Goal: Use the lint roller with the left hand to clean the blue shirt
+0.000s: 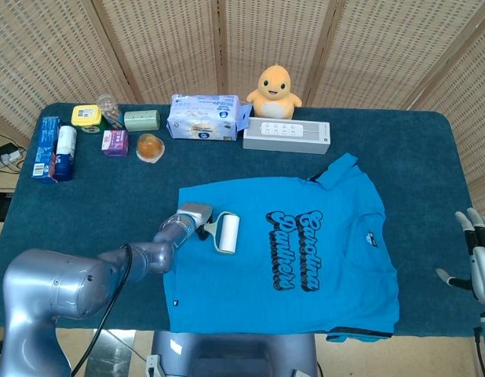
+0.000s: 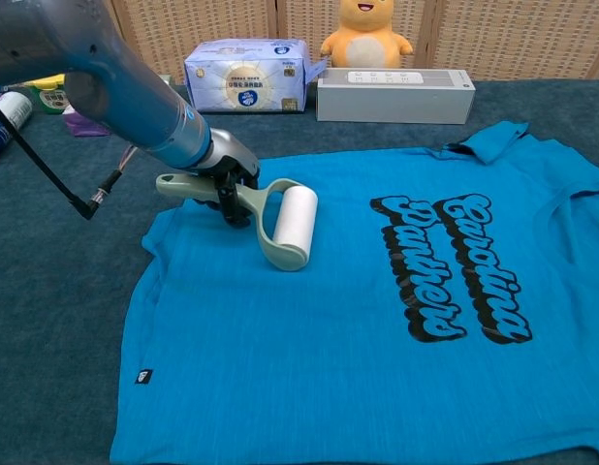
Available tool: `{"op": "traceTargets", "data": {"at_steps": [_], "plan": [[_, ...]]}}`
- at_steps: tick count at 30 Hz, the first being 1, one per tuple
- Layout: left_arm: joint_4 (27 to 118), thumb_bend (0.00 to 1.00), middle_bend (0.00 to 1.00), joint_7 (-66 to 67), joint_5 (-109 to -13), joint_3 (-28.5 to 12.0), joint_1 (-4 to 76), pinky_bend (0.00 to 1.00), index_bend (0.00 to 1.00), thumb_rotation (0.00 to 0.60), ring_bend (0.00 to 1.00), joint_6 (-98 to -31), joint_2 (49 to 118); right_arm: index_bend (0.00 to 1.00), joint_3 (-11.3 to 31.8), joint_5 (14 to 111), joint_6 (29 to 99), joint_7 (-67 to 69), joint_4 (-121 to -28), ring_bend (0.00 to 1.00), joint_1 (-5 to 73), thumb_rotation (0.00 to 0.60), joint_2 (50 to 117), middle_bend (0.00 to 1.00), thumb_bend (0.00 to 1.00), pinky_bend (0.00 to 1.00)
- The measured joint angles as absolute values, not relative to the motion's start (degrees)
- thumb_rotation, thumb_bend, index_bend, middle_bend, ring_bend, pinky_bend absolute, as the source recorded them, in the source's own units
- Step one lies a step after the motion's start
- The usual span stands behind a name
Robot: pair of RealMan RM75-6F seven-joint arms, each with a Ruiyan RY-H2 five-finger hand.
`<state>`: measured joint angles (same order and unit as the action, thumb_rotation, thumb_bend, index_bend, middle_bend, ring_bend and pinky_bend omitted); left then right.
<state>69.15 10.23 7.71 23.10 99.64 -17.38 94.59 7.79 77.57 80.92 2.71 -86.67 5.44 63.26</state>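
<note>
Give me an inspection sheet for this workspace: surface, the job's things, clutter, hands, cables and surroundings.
Surface: table covered in dark blue cloth.
Job's things: blue shirt lies flat, print up; lint roller rests on the shirt, left of the print.
Clutter: along the far edge, tissue pack, white box, yellow plush toy; small packets and jars at the far left corner.
Hands: left hand grips the roller's handle; right hand off the table's right edge, fingers spread, holding nothing.
Cables: black cable hangs along the left arm.
Surroundings: woven folding screen behind the table.
</note>
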Motion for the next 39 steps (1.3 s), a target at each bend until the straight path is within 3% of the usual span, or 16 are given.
{"op": "traceTargets", "data": {"at_steps": [27, 30, 35, 39], "plan": [[65.24, 0.74, 1.0, 0.5, 8.25, 26.52, 110.32, 1.0, 1.0, 0.6, 0.92, -12.32, 99.63, 0.02, 7.87, 77.58, 81.03, 3.21, -87.07, 0.0, 5.35, 0.6, 62.84, 0.0, 0.0, 0.0], [65.22, 0.74, 1.0, 0.06, 8.05, 26.67, 111.14, 1.0, 1.0, 0.6, 0.92, -13.9, 100.13, 0.02, 7.87, 77.65, 81.01, 3.39, -87.05, 0.0, 5.37, 0.6, 62.85, 0.0, 0.0, 0.0], [65.3, 0.75, 1.0, 1.46, 10.44, 26.43, 113.2, 1.0, 1.0, 0.6, 0.92, -22.06, 101.9, 0.01, 7.8, 77.77, 80.88, 3.7, -87.1, 0.0, 5.4, 0.6, 62.79, 0.0, 0.0, 0.0], [64.2, 0.75, 1.0, 4.46, 14.1, 25.44, 114.92, 1.0, 1.0, 0.6, 0.92, -23.71, 103.4, 0.02, 7.82, 77.8, 80.88, 4.09, -87.13, 0.0, 5.38, 0.6, 62.64, 0.0, 0.0, 0.0]]}}
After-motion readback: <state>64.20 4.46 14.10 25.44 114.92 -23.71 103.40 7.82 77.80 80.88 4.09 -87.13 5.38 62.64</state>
